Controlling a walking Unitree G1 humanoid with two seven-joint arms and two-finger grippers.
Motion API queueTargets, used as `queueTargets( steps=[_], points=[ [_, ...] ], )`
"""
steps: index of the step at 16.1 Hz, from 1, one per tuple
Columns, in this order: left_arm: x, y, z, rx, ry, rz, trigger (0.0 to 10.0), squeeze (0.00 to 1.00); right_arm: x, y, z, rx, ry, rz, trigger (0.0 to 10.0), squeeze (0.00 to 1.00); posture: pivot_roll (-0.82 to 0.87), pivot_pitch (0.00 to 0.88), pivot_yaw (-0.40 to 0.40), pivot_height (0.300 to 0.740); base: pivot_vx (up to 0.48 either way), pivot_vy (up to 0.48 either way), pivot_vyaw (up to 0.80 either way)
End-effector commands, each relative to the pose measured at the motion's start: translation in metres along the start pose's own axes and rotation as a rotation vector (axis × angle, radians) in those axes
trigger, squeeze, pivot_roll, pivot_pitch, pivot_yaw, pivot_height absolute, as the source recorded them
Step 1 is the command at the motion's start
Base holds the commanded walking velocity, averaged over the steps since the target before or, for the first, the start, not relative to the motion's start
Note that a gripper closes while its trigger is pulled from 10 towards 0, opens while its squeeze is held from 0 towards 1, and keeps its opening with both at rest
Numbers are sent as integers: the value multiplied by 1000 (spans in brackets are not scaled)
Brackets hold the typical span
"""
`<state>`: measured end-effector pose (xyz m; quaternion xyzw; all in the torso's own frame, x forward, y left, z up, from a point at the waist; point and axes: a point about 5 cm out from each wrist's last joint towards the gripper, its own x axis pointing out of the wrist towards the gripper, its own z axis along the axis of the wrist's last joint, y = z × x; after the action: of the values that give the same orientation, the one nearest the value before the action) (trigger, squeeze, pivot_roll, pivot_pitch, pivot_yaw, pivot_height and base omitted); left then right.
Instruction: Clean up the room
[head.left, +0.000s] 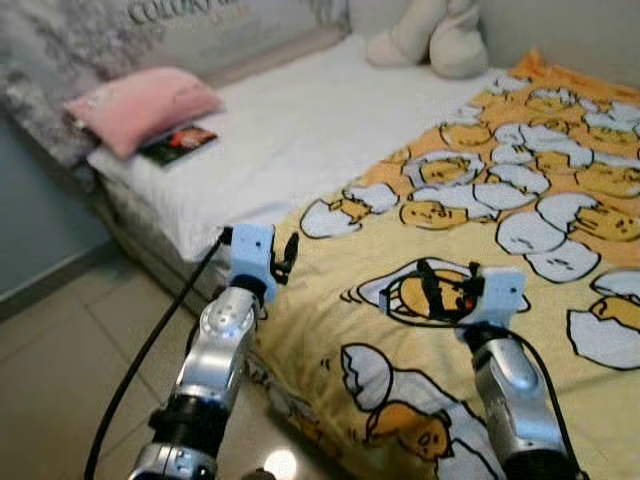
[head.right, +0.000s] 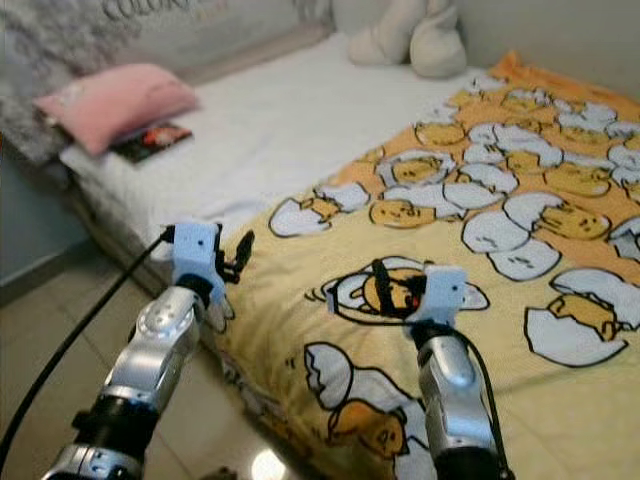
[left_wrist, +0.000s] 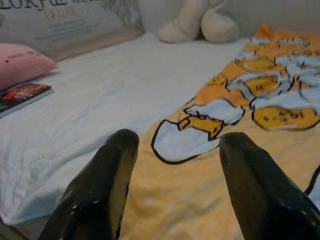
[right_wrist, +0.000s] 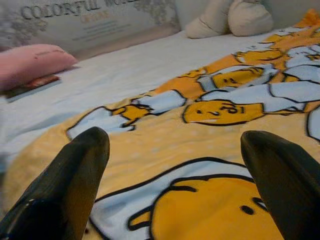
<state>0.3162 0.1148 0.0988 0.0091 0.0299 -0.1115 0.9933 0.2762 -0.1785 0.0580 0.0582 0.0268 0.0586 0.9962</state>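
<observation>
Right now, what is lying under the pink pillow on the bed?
A book with a dark, red-marked cover sticks out from under the pink pillow, resting on the white sheet. The pillow covers its far end, so anything more beneath it is hidden.

Bed (head.left: 290, 140) is lying ahead of me, its near edge running from far left toward near right, floor (head.left: 60, 370) sitting to my left. Blanket (head.left: 520, 330) is covering the bed's right part. Pillow (head.left: 145, 105) is resting on the bed at far left, book (head.left: 180, 143) lying just beside it, partly tucked under. Stuffed toy (head.left: 430, 35) is sitting at the far end against the wall. My left gripper (head.left: 285, 258) is hanging at the blanket's left edge, my right gripper (head.left: 435, 290) over the blanket.
</observation>
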Motion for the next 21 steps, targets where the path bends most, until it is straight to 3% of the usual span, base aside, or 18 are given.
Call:
queueTargets(
  steps=[1, 5, 6, 8, 11, 13, 14, 15, 16, 17, 19, 21],
  points=[
    [0, 4, 3, -12, -13, 10, 10000, 0, 2, 5, -1, 18, 0, 19, 10000, 0, 15, 0, 64, 740, 0, 480, 419],
    [-14, 5, -11, 12, 24, 0, 10000, 0, -9, 1, -6, 34, 9, 7, 10000, 0, 2, 0, 72, 740, 0, 480, 419],
    [-16, 10, -12, -94, 47, -5, 10000, 0, -19, -2, -8, -10, 0, 1, 10000, 0, 2, 0, 68, 740, 0, 480, 0],
    [-19, 16, -10, -4, 46, -10, 10000, 0, -25, -5, -11, -40, 9, 3, 10000, 0, 10, 0, 63, 740, 0, 480, 0],
    [-19, 18, -17, 14, 94, 53, 10000, 0, -29, -6, -18, -24, 40, 5, 10000, 0, 10, 0, 56, 740, -105, 423, 0],
    [-26, 18, -19, -13, 90, 10, 10000, 0, -41, -5, -22, -32, 49, 10, 10000, 0, 5, 0, 50, 740, 0, 0, 0],
    [-34, 32, -23, -26, 92, 17, 10000, 0, -50, -8, -28, -36, 81, 3, 10000, 0, 2, 0, 48, 740, 0, 0, 0],
    [-35, 35, -25, -27, 99, 29, 10000, 0, -51, -9, -30, -35, 90, -3, 10000, 0, 1, 0, 49, 740, 0, 0, 0],
    [-32, 31, -27, -30, 98, 35, 10000, 0, -45, -2, -32, -108, 139, 33, 10000, 0, -14, 0, 56, 740, 0, -480, 0],
    [-32, 28, -27, -31, 97, 34, 10000, 0, -43, 0, -33, -124, 148, 44, 10000, 0, -14, 0, 56, 740, 0, -480, 0],
    [-29, 19, -24, -19, 78, 42, 10000, 0, -39, 5, -25, -110, 104, 87, 10000, 0, -22, 0, 60, 740, 0, -480, 266],
    [-27, 19, -26, -31, 110, 91, 10000, 0, -37, 0, -23, -72, 89, 45, 10000, 0, -15, 0, 49, 740, 0, -480, 481]
  ],
)
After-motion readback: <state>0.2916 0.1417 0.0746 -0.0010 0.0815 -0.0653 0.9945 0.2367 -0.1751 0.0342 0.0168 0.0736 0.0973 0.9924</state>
